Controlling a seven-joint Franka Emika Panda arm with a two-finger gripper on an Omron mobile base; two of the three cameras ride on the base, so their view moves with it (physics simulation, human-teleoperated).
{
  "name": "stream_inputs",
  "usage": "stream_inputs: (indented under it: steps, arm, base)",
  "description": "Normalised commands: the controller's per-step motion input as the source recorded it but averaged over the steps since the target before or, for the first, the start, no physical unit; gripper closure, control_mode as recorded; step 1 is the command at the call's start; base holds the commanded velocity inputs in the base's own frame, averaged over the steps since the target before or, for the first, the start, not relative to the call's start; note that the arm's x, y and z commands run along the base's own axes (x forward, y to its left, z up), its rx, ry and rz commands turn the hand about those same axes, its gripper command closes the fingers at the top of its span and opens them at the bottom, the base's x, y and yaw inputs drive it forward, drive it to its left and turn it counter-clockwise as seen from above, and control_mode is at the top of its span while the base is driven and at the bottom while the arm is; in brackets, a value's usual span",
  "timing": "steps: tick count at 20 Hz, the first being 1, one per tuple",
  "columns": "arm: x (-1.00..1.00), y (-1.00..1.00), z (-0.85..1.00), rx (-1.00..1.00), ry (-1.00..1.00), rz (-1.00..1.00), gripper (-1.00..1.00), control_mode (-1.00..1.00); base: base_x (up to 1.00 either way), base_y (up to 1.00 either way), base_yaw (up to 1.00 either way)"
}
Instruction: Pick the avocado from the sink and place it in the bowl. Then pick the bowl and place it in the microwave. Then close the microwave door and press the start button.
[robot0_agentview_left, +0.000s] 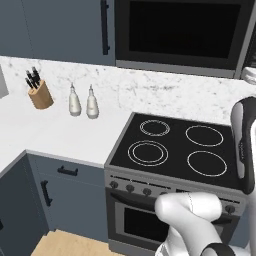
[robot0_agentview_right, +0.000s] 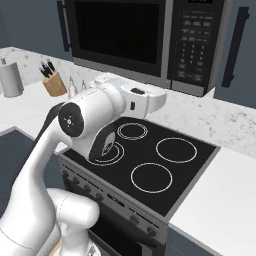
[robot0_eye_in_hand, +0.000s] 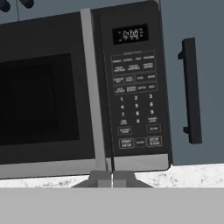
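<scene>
Tool (robot0_eye_in_hand: 112, 178) pressed together, empty, facing microwave (robot0_eye_in_hand: 78, 87) keypad (robot0_eye_in_hand: 134, 100); microwave door (robot0_eye_in_hand: 43, 96) closed.

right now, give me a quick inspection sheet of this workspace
surface: white counter beside a black stovetop, burners bare
job's things: microwave with its microwave door closed; keypad panel lit
clutter: knife block, two white bottles, paper towel roll
tool: tool shut, empty, facing the microwave's lower edge
cables: nothing seen
surroundings: blue-grey cabinets, oven below the stove
</scene>
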Motion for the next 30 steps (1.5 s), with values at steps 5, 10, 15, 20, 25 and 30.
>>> stream_inputs:
  steps: [5,10,15,20,25,30]
  arm:
    - [0.00,0.00,0.00,0.00,0.01,-0.04,1.00,-1.00]
    - [0.00,0.00,0.00,0.00,0.02,-0.01,1.00,-1.00]
    - [0.07,-0.20,0.00,0.00,0.04,0.00,1.00,-1.00]
    - [0.10,-0.12,0.00,0.00,0.02,0.00,1.00,-1.00]
    - [0.23,-0.11,0.00,0.00,0.03,0.00,1.00,-1.00]
    - [0.28,-0.15,0.00,0.00,0.06,0.00,1.00,-1.00]
  base:
    - [0.00,0.00,0.00]
    - [0.00,0.00,0.00]
    - [0.00,0.00,0.00]
    - [0.00,0.00,0.00]
    - [0.00,0.00,0.00]
    - [0.00,0.00,0.00]
